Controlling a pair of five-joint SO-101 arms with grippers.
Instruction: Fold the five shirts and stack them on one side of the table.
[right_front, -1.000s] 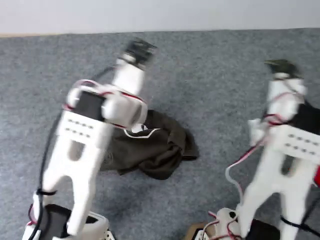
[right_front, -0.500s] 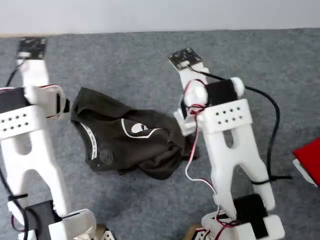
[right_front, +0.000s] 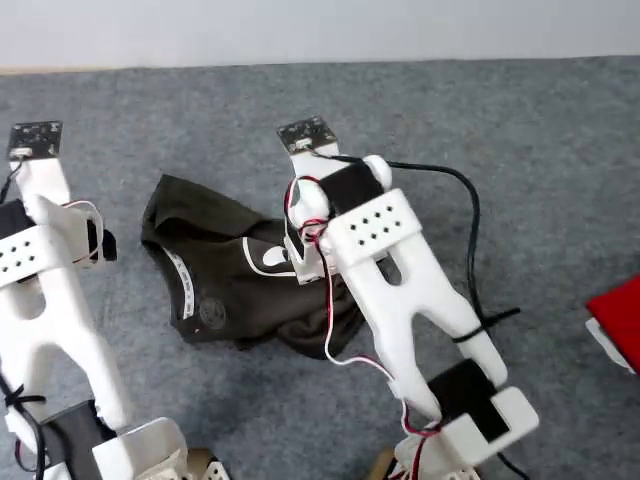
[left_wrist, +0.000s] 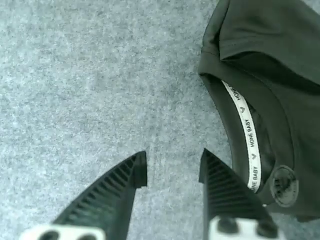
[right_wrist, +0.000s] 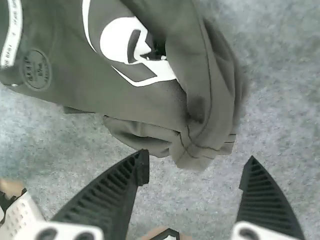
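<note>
Early stage imo: dark shirt (right_front: 250, 280) lies crumpled in middle of bench (right_front: 500, 130), unfolded, folded red and white stack at right edge. Empty left tool (left_wrist: 172, 167) slightly apart over bare bench just beside collar; empty right tool (right_wrist: 196, 167) wide apart above shirt's bunched edge. Folding + stacking of dark shirt still left.

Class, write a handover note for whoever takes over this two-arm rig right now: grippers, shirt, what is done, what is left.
Left gripper: jaws open, empty, over bare table beside the collar of the dark shirt.
Right gripper: jaws open, empty, over the shirt's bunched edge.
Shirt: crumpled on the table between the arms.
Done: red and white items folded and stacked at the right edge.
Left: fold this shirt, then any others left, and stack them on one side.
</note>
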